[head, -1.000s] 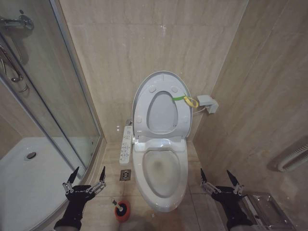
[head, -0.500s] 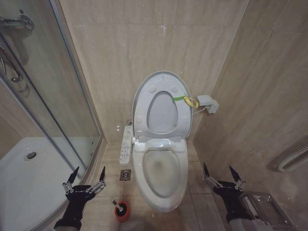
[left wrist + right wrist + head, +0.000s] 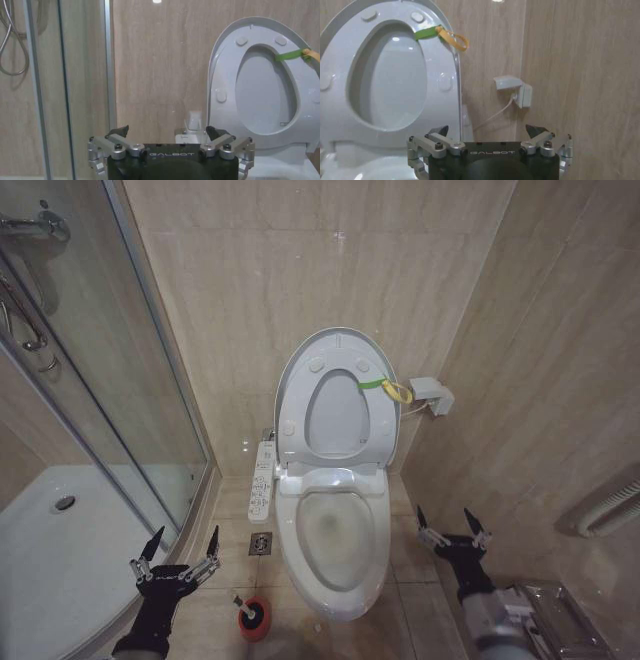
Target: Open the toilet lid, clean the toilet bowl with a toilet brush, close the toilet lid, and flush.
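The toilet brush [image 3: 243, 604] stands in its red holder [image 3: 254, 619] at lower centre-left, light and stiff, best pinched by its thin handle. Left gripper [image 3: 180, 550] and right gripper [image 3: 452, 527] hang spread, empty.

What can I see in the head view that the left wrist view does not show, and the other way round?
Head view: the toilet bowl, the toilet brush in its red holder on the floor, and the right gripper, open beside the bowl.
Left wrist view: nothing that the head view lacks.
Both: the raised toilet lid with its yellow-green band, the remote panel, a shower hose behind the glass, and the open left gripper.
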You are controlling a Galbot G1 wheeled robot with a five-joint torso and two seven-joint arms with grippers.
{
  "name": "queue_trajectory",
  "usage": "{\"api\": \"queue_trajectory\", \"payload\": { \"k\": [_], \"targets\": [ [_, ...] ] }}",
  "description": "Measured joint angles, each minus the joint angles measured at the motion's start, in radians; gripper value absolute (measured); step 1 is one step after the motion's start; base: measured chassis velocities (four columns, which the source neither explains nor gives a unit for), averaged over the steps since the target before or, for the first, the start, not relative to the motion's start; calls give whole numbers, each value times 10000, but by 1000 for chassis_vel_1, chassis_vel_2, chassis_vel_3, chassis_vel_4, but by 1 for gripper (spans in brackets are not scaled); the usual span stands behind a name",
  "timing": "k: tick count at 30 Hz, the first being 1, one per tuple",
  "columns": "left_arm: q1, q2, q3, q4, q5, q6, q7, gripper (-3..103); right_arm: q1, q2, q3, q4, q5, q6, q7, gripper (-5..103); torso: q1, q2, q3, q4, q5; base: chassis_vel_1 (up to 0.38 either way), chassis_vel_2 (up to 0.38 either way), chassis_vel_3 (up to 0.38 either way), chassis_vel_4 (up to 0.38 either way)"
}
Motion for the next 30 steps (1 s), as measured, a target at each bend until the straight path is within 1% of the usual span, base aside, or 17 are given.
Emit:
{"api": "queue_trajectory", "payload": {
  "k": [1,3,5,7,10,14,19,23,28,30],
  "targets": [
    [0,1,0,0,0,0,0,100,414,-179,-22,-262,135,-13,63,100,0,0,0,-3,2,0,0,0,0],
    [0,0,0,0,0,0,0,100,624,-268,-32,-390,202,-15,82,100,0,0,0,0,1,0,0,0,0],
    [0,0,0,0,0,0,0,100,1262,-519,-96,-749,411,-62,133,100,1,-1,0,-1,2,0,0,0,0],
    [0,1,0,0,0,0,0,100,1392,-588,-118,-814,456,-83,149,100,1,0,0,-1,3,0,0,0,0],
    [0,0,0,0,0,0,0,100,2065,-909,-230,-1178,627,-142,242,100,1,0,0,-2,1,0,0,0,0],
    [0,0,0,0,0,0,0,100,2651,-1134,-255,-1620,665,-120,243,100,1,-1,1,-2,2,0,0,0,0],
    [0,0,0,0,0,0,0,100,3079,-1322,-244,-1970,757,-63,258,100,1,0,1,-2,2,0,0,0,0],
    [0,0,0,0,0,0,0,100,3701,-1542,-275,-2484,838,43,262,100,1,-1,1,-3,1,0,0,0,0],
    [0,0,0,0,0,0,0,100,4295,-1568,-394,-2982,852,84,281,100,1,-1,1,-2,2,0,0,0,0],
    [0,0,0,0,0,0,0,100,4785,-1580,-459,-3369,853,128,291,100,1,0,0,-3,0,0,0,0,0]
  ]
}}
